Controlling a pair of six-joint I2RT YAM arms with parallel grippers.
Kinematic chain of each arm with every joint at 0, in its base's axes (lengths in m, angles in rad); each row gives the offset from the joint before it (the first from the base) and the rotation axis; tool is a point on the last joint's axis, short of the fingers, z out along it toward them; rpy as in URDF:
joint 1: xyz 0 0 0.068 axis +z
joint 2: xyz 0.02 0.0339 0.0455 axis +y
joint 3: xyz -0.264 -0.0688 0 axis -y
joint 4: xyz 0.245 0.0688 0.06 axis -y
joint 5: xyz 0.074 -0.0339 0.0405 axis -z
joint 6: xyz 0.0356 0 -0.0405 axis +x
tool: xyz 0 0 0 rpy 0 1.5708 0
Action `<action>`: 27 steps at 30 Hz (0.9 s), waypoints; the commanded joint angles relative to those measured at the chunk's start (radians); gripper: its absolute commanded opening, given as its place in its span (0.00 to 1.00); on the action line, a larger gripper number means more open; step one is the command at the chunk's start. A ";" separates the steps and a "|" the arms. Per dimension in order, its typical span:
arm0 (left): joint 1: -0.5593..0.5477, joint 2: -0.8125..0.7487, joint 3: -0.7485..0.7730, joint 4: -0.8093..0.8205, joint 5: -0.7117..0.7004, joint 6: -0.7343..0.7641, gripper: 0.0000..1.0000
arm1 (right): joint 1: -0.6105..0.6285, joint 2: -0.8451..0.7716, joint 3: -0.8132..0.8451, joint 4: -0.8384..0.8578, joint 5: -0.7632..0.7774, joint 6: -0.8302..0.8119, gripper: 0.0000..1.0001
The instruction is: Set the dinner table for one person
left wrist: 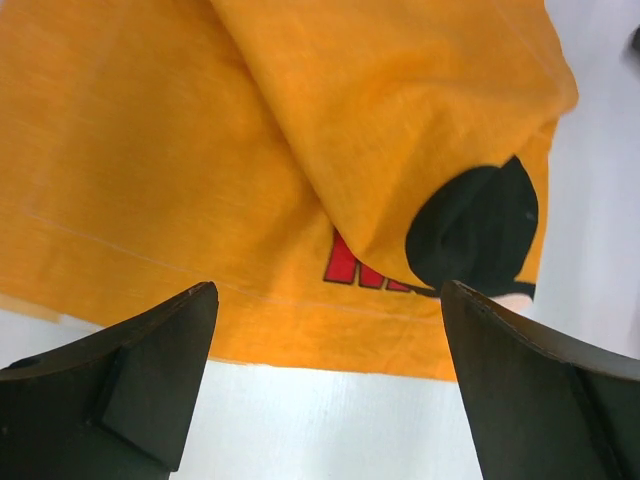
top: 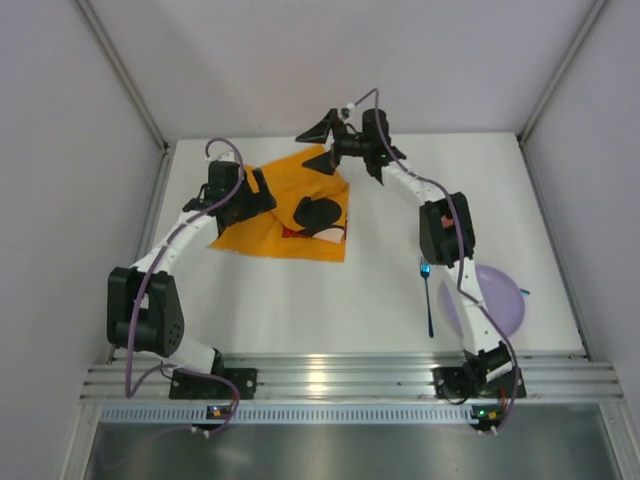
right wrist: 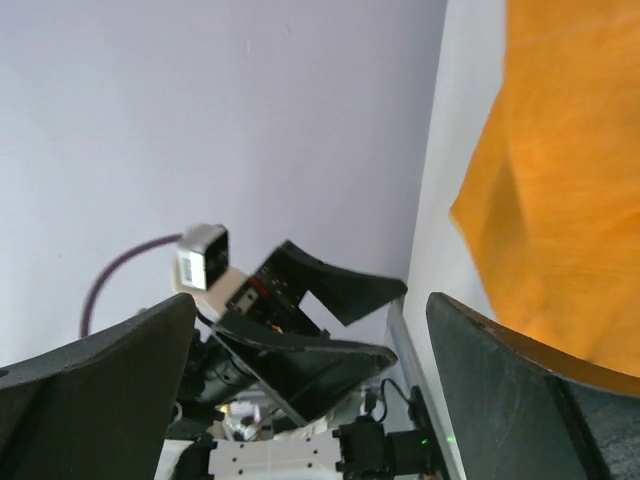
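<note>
The white dinner table (top: 300,300) carries an orange placemat (top: 285,215) at the back left, its right part folded over so a black ear print (top: 320,212) shows. My left gripper (top: 265,192) is open and empty over the mat's left side. In the left wrist view the mat (left wrist: 180,150) lies just past the open gripper (left wrist: 328,300), with bare table (left wrist: 330,420) between the jaws. My right gripper (top: 322,145) is open and empty at the mat's far corner. In the right wrist view the mat (right wrist: 570,180) lies to the right of the gripper (right wrist: 310,300).
A purple plate (top: 495,300) lies at the front right, partly under the right arm. A blue utensil (top: 428,295) lies just left of it. A silver ridged rail (top: 340,375) runs along the near edge. Walls enclose the left, back and right.
</note>
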 commanded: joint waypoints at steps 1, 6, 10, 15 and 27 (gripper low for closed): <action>-0.053 0.044 -0.003 -0.027 0.139 -0.036 0.99 | -0.095 -0.133 -0.002 -0.103 0.010 -0.115 1.00; -0.136 0.131 0.002 -0.157 0.124 -0.042 0.98 | -0.196 -0.168 0.085 -0.451 0.189 -0.429 1.00; -0.149 0.176 -0.013 -0.197 0.110 -0.048 0.98 | -0.230 -0.159 0.103 -0.678 0.332 -0.592 1.00; -0.160 0.222 -0.053 -0.191 0.127 -0.035 0.88 | -0.216 -0.095 0.128 -0.789 0.459 -0.739 1.00; -0.159 0.336 -0.026 -0.264 0.104 0.074 0.35 | -0.115 0.077 0.249 -0.775 0.538 -0.781 1.00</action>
